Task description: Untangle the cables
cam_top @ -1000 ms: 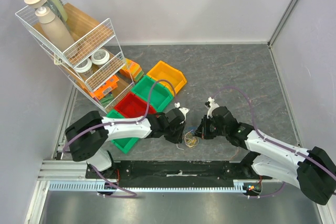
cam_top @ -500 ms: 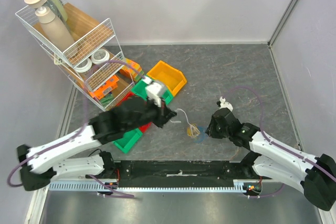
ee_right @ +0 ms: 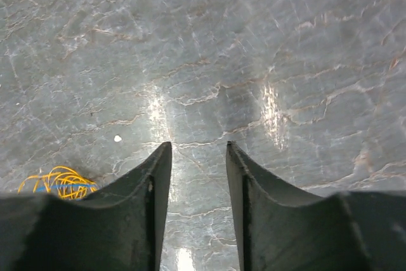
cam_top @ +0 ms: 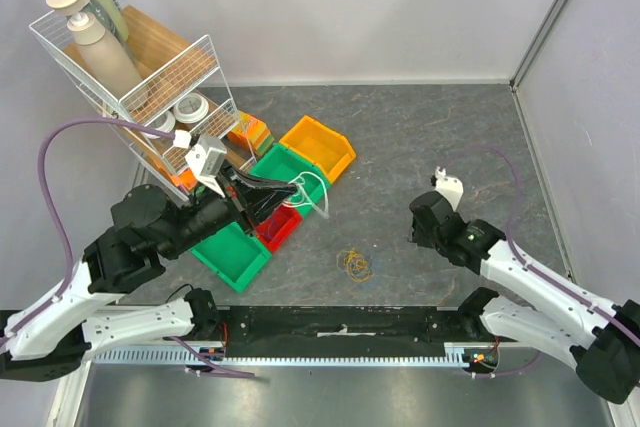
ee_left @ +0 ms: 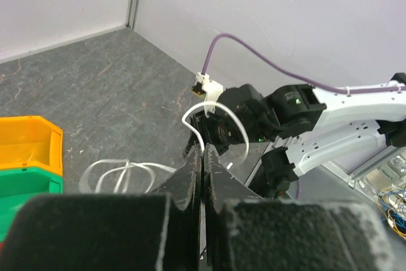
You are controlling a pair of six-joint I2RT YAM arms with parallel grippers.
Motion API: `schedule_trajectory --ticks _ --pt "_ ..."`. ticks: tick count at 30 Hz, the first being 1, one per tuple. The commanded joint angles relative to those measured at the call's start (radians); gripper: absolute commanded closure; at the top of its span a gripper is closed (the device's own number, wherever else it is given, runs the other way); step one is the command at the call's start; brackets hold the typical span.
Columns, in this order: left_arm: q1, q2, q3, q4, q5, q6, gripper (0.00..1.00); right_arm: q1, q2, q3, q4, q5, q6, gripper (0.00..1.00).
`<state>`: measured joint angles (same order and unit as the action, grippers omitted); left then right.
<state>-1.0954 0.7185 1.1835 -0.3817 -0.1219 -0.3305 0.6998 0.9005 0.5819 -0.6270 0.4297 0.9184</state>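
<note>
The left arm has swung up and back from the middle of the table (cam_top: 430, 137), and the right arm has drawn away toward its own side, so the yellow tangle (cam_top: 354, 265) now lies alone between them. The left arm is reared high, elbow bent, its forearm level above the red bin (cam_top: 280, 227) and the green bin (cam_top: 285, 169). The left gripper (cam_top: 288, 199) is clenched on a white cable (cam_top: 312, 187). In the left wrist view the dark fingers (ee_left: 190, 172) press flat together with the thin strand (ee_left: 202, 132) arching out of the seam, and more of it hangs in loose loops (ee_left: 124, 172) over the grey stone-patterned surface. The right arm lies low and stretched, and the right gripper (cam_top: 416, 232) is tipped toward the tabletop. Its two curved black fingers (ee_right: 155, 176) stand parted with nothing between them, above bare, glossy, veined grey. The hair-thin yellow wires (ee_right: 57, 181), with a trace of blue, sit coiled just beside its left finger, apart from it.
</note>
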Motion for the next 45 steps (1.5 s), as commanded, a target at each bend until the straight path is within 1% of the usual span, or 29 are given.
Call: schedule_trajectory --ticks 1,2,4,5,6,8,10,12,14,21,24,27,31,33,37,43,45 --pt "-0.003 0.019 0.044 -0.046 -0.01 0.019 0.98 0.016 0.055 0.142 -0.016 -0.043 -0.235 0.51" --pt "-0.001 0.027 0.05 -0.049 -0.009 0.016 0.98 0.039 0.055 0.157 0.015 -0.107 -0.286 0.49" --pt "-0.003 0.044 0.059 -0.052 -0.009 0.019 0.98 0.087 0.029 0.174 0.102 -0.222 -0.348 0.43" --pt "-0.001 0.048 0.062 -0.052 -0.012 0.022 0.98 0.104 0.009 0.17 0.152 -0.3 -0.371 0.39" --pt "-0.003 0.056 0.067 -0.055 -0.012 0.024 0.98 0.112 -0.017 0.159 0.226 -0.41 -0.389 0.37" --pt "-0.003 0.064 0.077 -0.066 -0.019 0.021 0.98 0.141 -0.058 0.13 0.378 -0.623 -0.403 0.34" --pt "-0.003 0.07 0.085 -0.083 -0.025 0.007 0.98 0.191 -0.093 0.099 0.521 -0.741 -0.386 0.31" --pt "-0.001 0.078 0.094 -0.1 -0.027 -0.005 0.98 0.249 -0.121 0.087 0.602 -0.724 -0.383 0.26" --pt "-0.001 0.079 0.099 -0.108 -0.024 -0.012 0.98 0.273 -0.117 0.093 0.618 -0.692 -0.4 0.24" --pt "-0.001 0.061 0.107 -0.106 -0.009 -0.033 0.98 0.291 0.037 0.176 0.681 -0.709 -0.388 0.24" --pt "-0.003 0.045 0.11 -0.112 -0.01 -0.033 0.98 0.311 0.083 0.19 0.649 -0.62 -0.375 0.25" --pt "-0.001 0.03 0.113 -0.118 -0.022 -0.033 0.98 0.313 0.077 0.173 0.639 -0.574 -0.345 0.25" --pt "-0.001 0.022 0.116 -0.125 -0.035 -0.033 0.98 0.314 0.022 0.095 0.745 -0.585 -0.296 0.25" --pt "-0.001 0.021 0.119 -0.125 -0.03 -0.033 0.98 0.314 -0.003 0.059 0.77 -0.568 -0.279 0.25" --pt "-0.003 0.024 0.125 -0.123 -0.016 -0.041 0.98 0.314 -0.035 0.039 0.765 -0.503 -0.242 0.26" --pt "-0.001 0.019 0.128 -0.123 -0.009 -0.041 0.98 0.314 -0.005 0.022 0.835 -0.534 -0.213 0.28" --pt "-0.001 0.018 0.13 -0.123 -0.007 -0.041 0.98 0.314 0.02 0.019 0.868 -0.56 -0.199 0.3"
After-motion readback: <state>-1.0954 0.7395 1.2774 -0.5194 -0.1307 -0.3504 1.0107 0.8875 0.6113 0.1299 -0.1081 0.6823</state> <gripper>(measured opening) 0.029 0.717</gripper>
